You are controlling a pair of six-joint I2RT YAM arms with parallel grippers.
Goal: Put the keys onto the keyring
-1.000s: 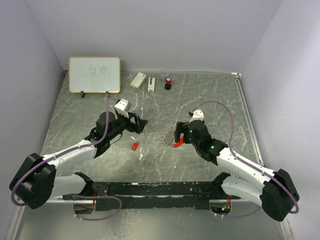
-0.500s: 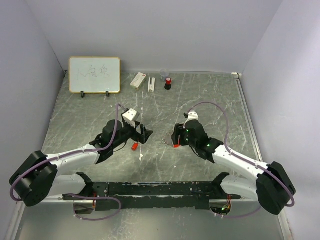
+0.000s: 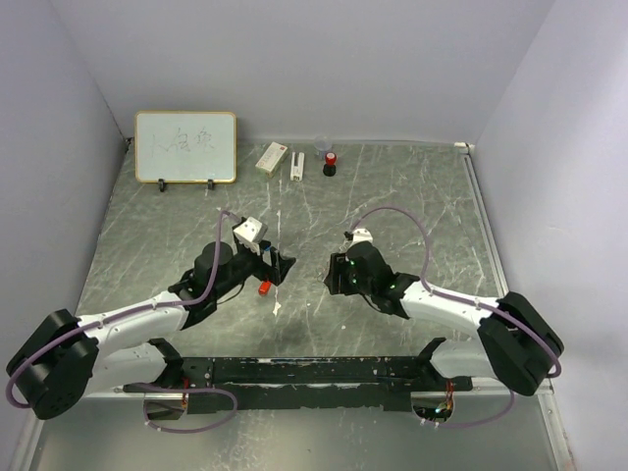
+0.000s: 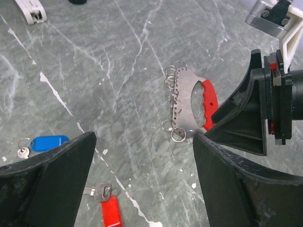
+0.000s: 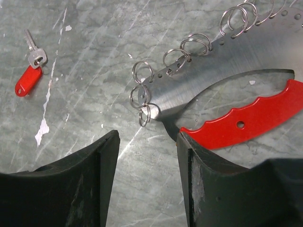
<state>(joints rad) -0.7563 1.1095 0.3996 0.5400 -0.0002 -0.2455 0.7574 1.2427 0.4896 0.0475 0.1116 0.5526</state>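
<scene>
At the centre of the table, both arms have swung inward. That puts the left gripper, wide open and empty, over the loose blue key and red key. The right gripper, jaws narrowing but apart, is at the flat-lying keyring and possibly touching its strap. Nothing is threaded yet.

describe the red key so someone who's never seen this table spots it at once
On the grey marbled table, look at the gap between the two arms, close by the left end effector. The red key lies flat there, a short silver blade with an oblong red tag. The neighbouring blue key differs in tag colour, and the keyring has a longer, curved red grip.
</scene>
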